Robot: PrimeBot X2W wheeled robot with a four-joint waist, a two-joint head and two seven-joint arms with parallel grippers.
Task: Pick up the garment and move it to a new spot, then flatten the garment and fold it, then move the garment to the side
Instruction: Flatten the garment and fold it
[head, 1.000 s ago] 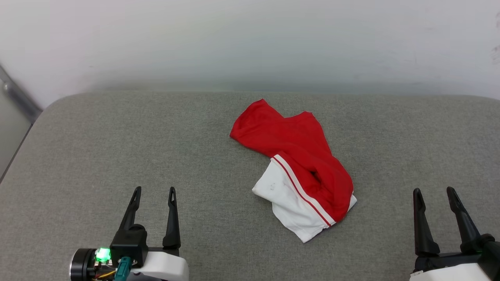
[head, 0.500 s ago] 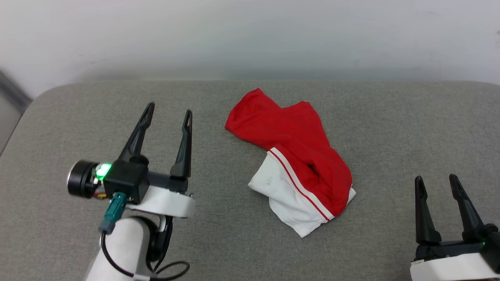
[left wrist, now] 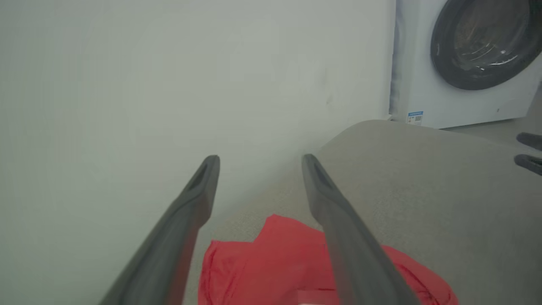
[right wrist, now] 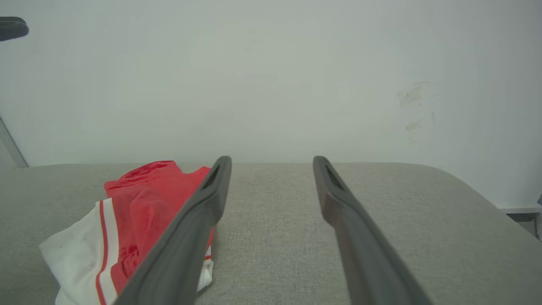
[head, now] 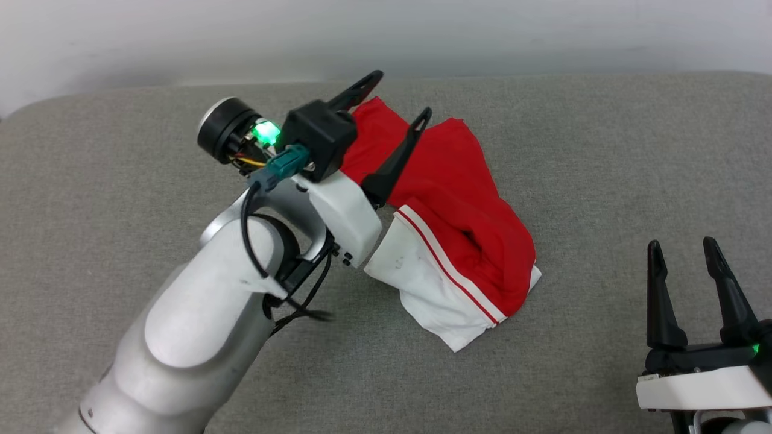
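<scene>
You are looking down on a red short-sleeved T-shirt of soft cloth with white, stripe-edged sleeves (head: pixel 464 199), which is lying crumpled near the middle of the grey fabric-covered bench (head: pixel 603 150). Its red body is running toward 11 o'clock and a white sleeve is pointing toward 7 o'clock. Your left gripper (head: pixel 401 93) is hanging over the shirt's 11 o'clock end with its jaws standing wide apart and holding nothing. The fingers are not touching the cloth. In the left wrist view, the red cloth (left wrist: pixel 275 258) is showing low between the two fingers, and a white front-loading washing machine (left wrist: pixel 465 63) is standing at 2 o'clock. Your right gripper (head: pixel 681 242) is sitting at 4 o'clock from the shirt, well apart from it. Its jaws are spread and empty, and its fingers are pointing toward 12 o'clock.
</scene>
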